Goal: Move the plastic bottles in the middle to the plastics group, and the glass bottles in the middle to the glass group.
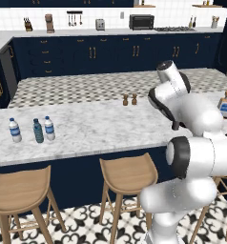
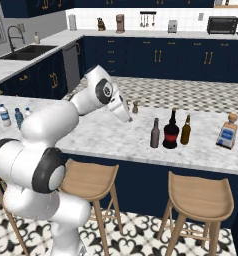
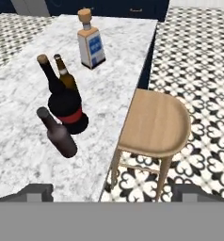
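The slim dark brown long-necked bottle [image 2: 155,133] [image 3: 57,134] and the fat black bottle with a red label [image 2: 171,131] [image 3: 67,110] stand close together on the marble island. The amber beer bottle [image 2: 185,130] [image 3: 66,77] is right beside them, and the square clear flask [image 2: 227,131] [image 1: 225,104] [image 3: 90,44] stands farther right. My gripper [image 2: 128,118] [image 3: 113,193] hangs open above the counter, left of these bottles, holding nothing. At the island's left end a clear water bottle [image 1: 14,130] stands near the teal bottle [image 1: 37,131] and another clear bottle [image 1: 49,128].
Two small brown shakers [image 1: 129,99] stand mid-counter toward the far edge. Wooden stools [image 3: 156,124] [image 1: 127,174] line the near side of the island [image 1: 96,133]. My own arm hides part of the counter in the left base view.
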Robot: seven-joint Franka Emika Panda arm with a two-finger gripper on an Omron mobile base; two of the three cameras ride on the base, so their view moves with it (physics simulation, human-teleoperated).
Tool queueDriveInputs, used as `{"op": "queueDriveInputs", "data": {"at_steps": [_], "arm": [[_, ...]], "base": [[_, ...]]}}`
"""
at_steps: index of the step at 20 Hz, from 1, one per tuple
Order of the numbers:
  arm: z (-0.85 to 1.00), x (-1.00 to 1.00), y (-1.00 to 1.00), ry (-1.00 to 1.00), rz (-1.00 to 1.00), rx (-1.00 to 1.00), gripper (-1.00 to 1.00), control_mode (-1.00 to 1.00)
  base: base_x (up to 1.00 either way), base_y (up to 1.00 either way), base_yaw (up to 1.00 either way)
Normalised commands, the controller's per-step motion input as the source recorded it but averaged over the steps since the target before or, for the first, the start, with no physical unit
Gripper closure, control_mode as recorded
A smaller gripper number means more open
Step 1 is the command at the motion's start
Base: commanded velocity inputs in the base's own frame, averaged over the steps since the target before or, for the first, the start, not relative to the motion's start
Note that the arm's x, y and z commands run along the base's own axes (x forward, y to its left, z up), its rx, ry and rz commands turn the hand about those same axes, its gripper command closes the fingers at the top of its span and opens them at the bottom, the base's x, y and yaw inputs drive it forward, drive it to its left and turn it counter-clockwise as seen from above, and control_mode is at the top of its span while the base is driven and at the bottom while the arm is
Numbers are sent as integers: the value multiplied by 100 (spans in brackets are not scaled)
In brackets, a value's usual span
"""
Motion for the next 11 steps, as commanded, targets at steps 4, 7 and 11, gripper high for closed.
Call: {"op": "queueDriveInputs", "data": {"at_steps": [4,7,11], "arm": [[14,-84,71,-2,27,0,-100,-100],[12,-95,55,-8,25,-1,-100,-100],[9,-96,50,-7,23,-2,-100,-100]], "base": [[0,0,0],[0,0,0],[0,0,0]]}}
